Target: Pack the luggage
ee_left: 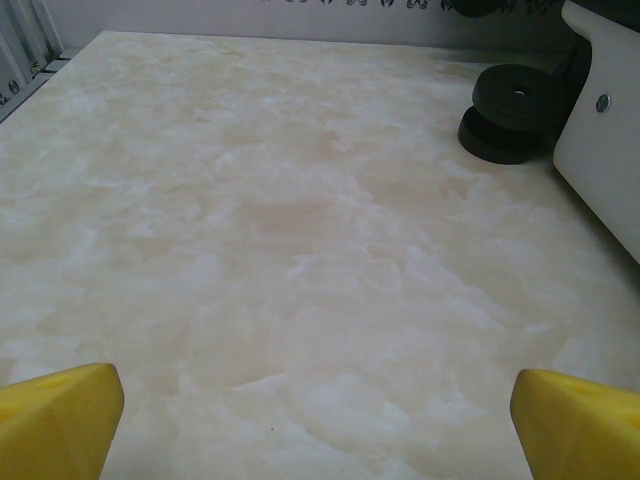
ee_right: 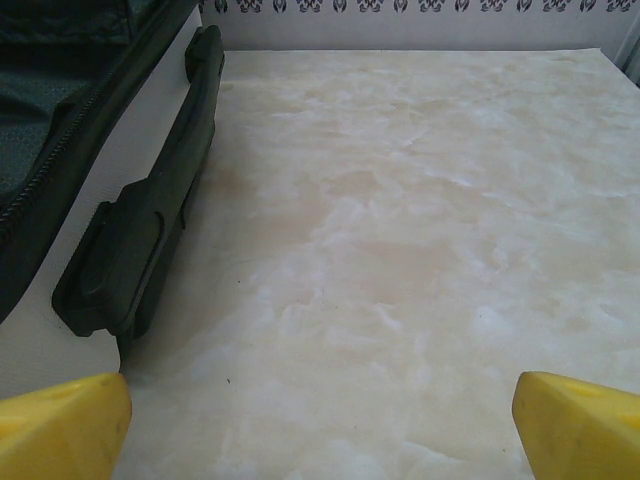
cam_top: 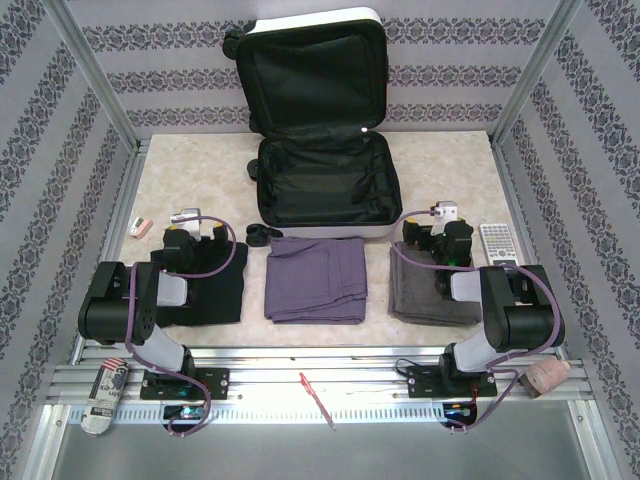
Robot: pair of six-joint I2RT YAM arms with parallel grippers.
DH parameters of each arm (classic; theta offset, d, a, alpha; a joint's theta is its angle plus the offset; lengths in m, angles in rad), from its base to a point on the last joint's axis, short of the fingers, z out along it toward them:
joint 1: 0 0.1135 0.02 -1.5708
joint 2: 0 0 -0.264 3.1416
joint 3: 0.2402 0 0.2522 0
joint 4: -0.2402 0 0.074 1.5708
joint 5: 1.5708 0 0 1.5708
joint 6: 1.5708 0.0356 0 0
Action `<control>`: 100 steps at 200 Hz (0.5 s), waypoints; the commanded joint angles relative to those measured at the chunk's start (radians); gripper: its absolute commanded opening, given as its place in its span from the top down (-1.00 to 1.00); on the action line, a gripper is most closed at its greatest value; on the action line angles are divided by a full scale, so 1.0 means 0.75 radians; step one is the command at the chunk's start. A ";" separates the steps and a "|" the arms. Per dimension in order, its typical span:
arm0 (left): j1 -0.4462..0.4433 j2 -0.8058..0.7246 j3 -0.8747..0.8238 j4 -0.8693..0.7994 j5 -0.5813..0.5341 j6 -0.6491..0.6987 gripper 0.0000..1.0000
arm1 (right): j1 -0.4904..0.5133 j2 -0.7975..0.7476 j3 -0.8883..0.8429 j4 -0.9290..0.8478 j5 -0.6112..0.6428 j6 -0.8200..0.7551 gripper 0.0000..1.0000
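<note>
End effectors left and right hang released and empty over the bench, the luggage lies open and unfilled at its back edge, and three folded garments along the front edge are not yet packed.

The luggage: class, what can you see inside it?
Inside the open luggage, black lining and straps show, no clothes. Anything behind the lid panel is covered.
</note>
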 commanded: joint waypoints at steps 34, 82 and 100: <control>-0.009 0.004 0.017 0.027 -0.008 0.012 -0.99 | -0.012 -0.021 0.025 0.012 -0.025 0.008 -0.95; -0.011 -0.175 -0.051 0.003 -0.073 -0.002 -0.99 | -0.010 -0.131 0.055 -0.131 0.063 0.033 -0.95; -0.015 -0.365 0.006 -0.250 -0.163 -0.029 -0.99 | -0.005 -0.243 0.067 -0.245 0.093 0.035 -0.95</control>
